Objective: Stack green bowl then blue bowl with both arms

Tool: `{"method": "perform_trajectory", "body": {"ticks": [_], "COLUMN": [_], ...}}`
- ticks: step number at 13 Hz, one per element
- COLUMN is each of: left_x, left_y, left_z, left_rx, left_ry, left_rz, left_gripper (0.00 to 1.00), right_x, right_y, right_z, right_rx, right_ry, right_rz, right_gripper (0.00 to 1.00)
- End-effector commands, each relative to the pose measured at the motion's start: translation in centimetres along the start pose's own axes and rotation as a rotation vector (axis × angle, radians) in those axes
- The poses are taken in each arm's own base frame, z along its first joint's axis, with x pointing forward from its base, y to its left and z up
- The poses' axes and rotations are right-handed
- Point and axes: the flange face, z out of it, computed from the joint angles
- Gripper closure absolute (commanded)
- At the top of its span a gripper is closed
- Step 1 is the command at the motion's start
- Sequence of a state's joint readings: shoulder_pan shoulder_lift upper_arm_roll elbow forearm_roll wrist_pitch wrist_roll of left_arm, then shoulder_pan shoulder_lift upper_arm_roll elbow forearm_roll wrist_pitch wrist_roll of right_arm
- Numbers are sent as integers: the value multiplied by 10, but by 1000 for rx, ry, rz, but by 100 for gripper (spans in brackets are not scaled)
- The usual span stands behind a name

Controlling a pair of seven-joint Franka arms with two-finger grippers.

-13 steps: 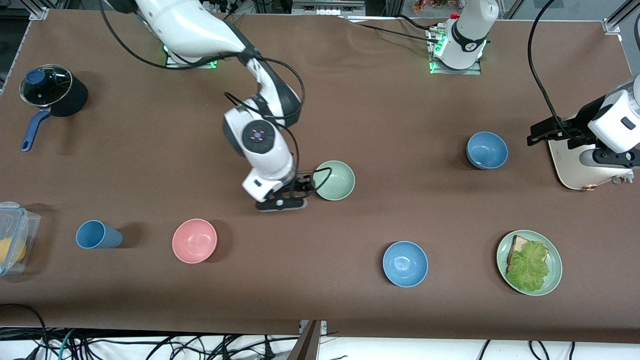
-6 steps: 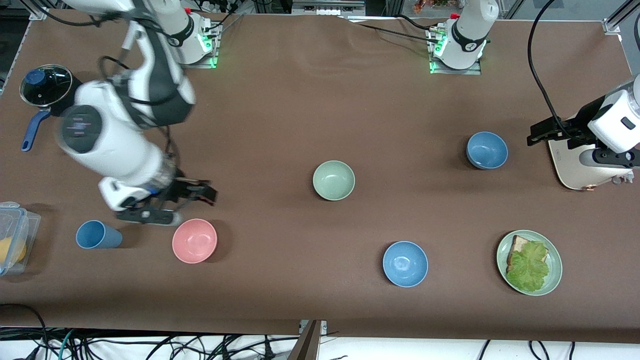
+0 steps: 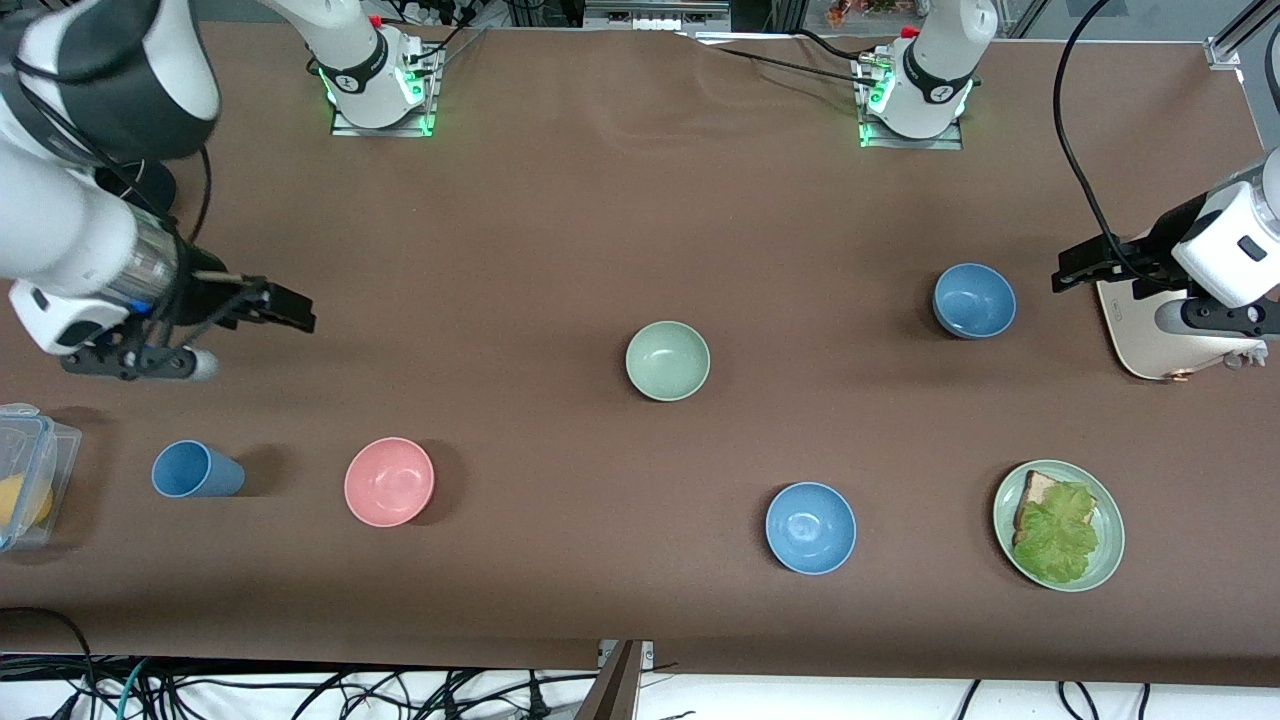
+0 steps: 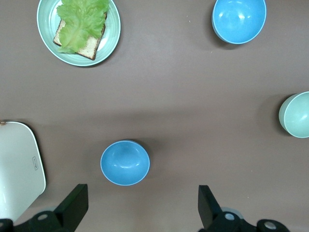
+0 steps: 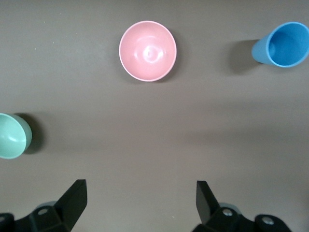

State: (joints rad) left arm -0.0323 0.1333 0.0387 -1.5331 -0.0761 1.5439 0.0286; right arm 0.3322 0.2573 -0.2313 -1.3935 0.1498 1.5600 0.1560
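On the brown table (image 3: pixel 560 230), the right gripper (image 3: pixel 285 308) had left the green bowl (image 3: pixel 667 360) unstacked, fingers open like the waiting left gripper's (image 3: pixel 1075 267).

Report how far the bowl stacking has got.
Done: the green bowl sits mid-table. In hand: nothing; the right gripper and left gripper are open over the table's ends. Left: the blue bowl is unstacked, apart from it.
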Motion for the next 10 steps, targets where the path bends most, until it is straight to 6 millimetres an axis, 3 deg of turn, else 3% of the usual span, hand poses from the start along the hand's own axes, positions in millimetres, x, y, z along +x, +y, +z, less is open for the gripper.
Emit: {"method": "perform_trajectory", "body": {"ticks": [1,4,7,9,10], "left_x": [2,2,3,5,10], "left_y": [1,-1,-2,-2,-3], "left_z": [-2,-3,0,15,37], "left_rx": [25,26,26,28,29], "left_ry": [-4,-3,4,-16,-38], "left_rz": [1,-2,-4,-5,-4], "left_gripper": [0,0,0,0,0], "right_x": [-22,-46,-48,-51,-51], "right_y": [41,57,57,52,56], "right_z": [-14,-15,-13,-12,-12], "right_rx": [28,52,7,-22,-21], "right_ry": [-27,-44,-42,-39,-40], "right_rz": [7,15,3,-12,-4], "right_gripper": [0,0,0,0,0]}}
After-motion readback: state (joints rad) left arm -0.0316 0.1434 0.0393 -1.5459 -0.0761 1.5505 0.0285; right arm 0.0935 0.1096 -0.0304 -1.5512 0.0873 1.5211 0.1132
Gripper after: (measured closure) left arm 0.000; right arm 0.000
